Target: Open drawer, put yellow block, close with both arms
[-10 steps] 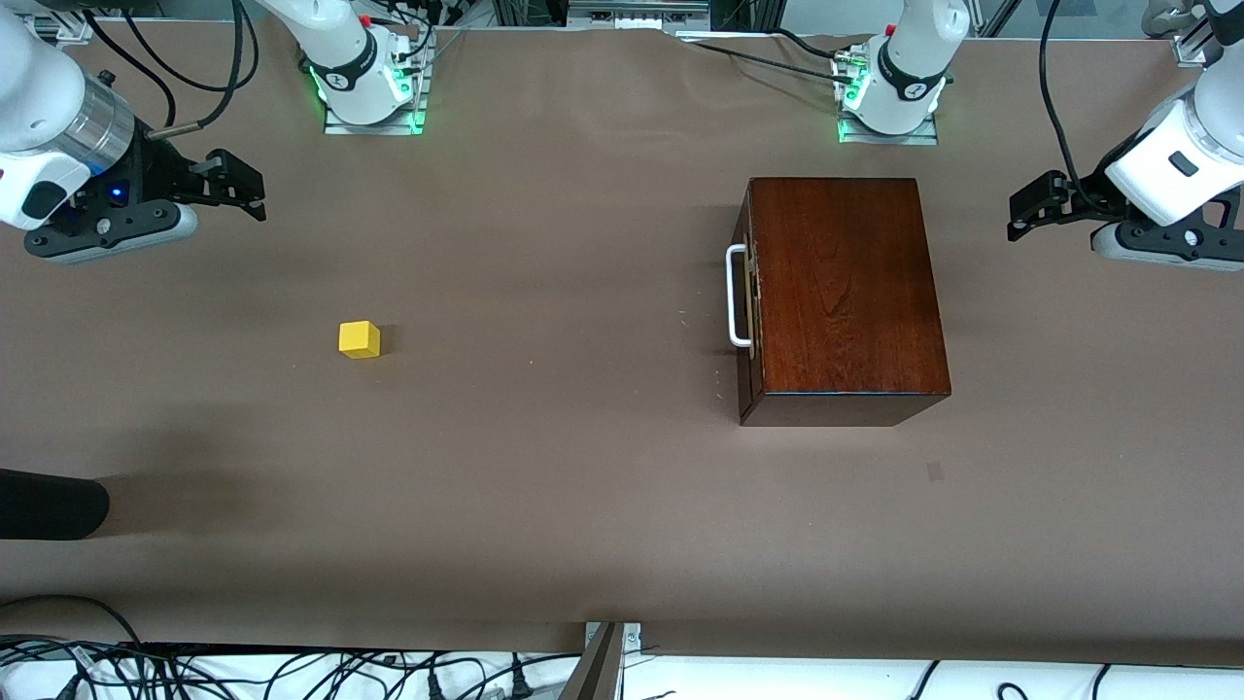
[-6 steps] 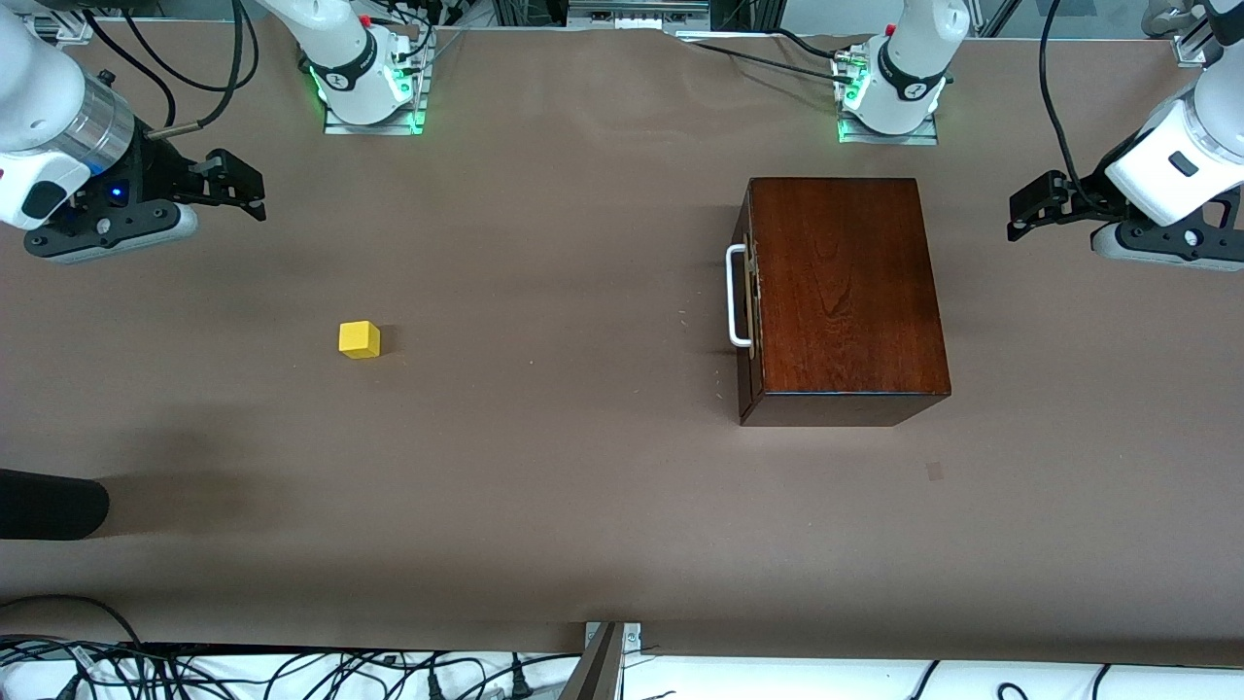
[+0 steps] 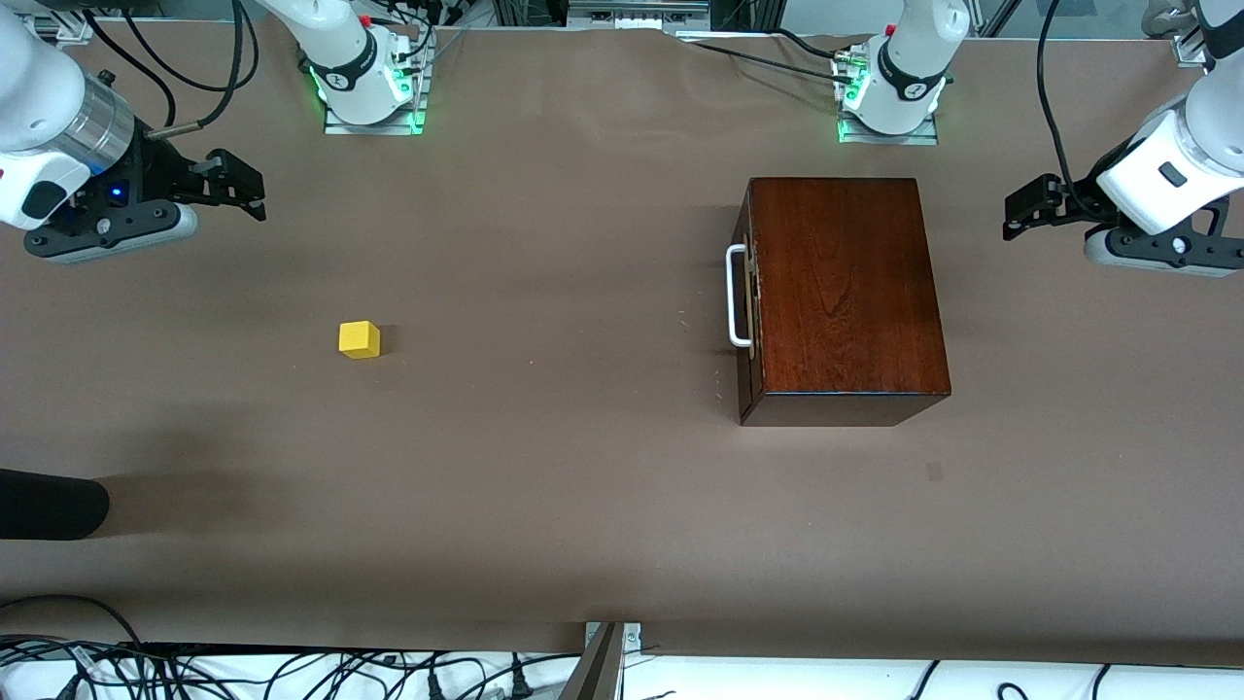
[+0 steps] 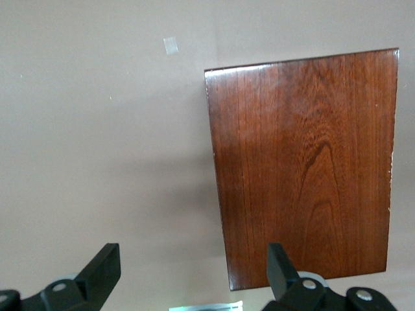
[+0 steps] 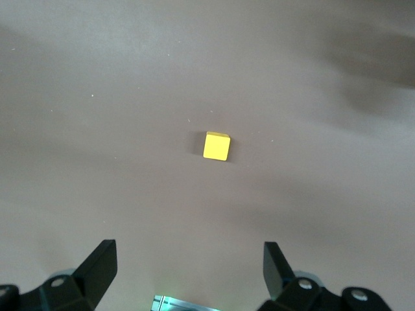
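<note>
The glossy dark wooden box (image 3: 846, 292) stands toward the left arm's end of the table; it also shows in the left wrist view (image 4: 305, 168). Its drawer is shut, with the white U-shaped handle (image 3: 736, 296) facing the right arm's end. The yellow block (image 3: 359, 339) lies on the table toward the right arm's end and shows in the right wrist view (image 5: 216, 146). My left gripper (image 3: 1022, 207) hangs open and empty above the table beside the box; its fingertips (image 4: 109, 267) show wide apart. My right gripper (image 3: 238, 185) hangs open and empty above the table, apart from the block.
Both arm bases (image 3: 367, 83) stand along the table edge farthest from the front camera. A dark object (image 3: 49, 504) pokes in at the right arm's end, nearer the front camera. Cables lie past the table's front edge. A small pale patch (image 3: 934, 472) marks the brown table cover.
My left gripper has shifted slightly toward the box. The right arm, the block and the box have not moved.
</note>
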{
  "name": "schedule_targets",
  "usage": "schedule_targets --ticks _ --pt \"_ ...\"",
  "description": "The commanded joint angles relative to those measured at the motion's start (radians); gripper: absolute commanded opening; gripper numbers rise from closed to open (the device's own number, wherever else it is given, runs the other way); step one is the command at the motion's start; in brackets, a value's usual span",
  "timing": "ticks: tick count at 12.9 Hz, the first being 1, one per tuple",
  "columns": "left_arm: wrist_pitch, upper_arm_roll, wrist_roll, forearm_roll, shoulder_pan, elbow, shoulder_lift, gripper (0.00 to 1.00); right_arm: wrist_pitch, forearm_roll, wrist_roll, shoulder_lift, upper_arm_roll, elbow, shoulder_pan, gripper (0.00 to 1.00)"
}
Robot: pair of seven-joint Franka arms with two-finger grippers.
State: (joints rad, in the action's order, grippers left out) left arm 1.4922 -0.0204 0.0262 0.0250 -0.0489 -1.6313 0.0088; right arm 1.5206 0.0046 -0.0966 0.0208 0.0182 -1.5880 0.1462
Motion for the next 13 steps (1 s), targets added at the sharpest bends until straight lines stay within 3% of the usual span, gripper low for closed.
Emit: schedule_targets --ticks 1,4,6,9,13 --pt "-0.096 -0.019 0.014 -0.022 -0.025 0.091 0.051 1.00 -0.020 -0.008 -0.002 0.007 0.006 0.026 -0.002 1.00" --pt "-0.099 -0.042 0.015 -0.014 -0.037 0.100 0.071 1.00 -0.017 -0.008 -0.003 0.007 0.006 0.028 -0.002 1.00" --pt "-0.086 -0.108 -0.026 -0.023 -0.075 0.100 0.095 1.00 -0.020 -0.006 -0.002 0.007 0.006 0.028 -0.002 1.00" --pt "-0.012 -0.154 -0.347 -0.027 -0.170 0.143 0.173 1.00 -0.017 -0.006 -0.003 0.007 0.006 0.028 -0.002 1.00" --pt "0.074 -0.154 -0.577 -0.045 -0.365 0.251 0.337 1.00 -0.016 -0.006 -0.003 0.007 0.006 0.028 -0.002 1.00"
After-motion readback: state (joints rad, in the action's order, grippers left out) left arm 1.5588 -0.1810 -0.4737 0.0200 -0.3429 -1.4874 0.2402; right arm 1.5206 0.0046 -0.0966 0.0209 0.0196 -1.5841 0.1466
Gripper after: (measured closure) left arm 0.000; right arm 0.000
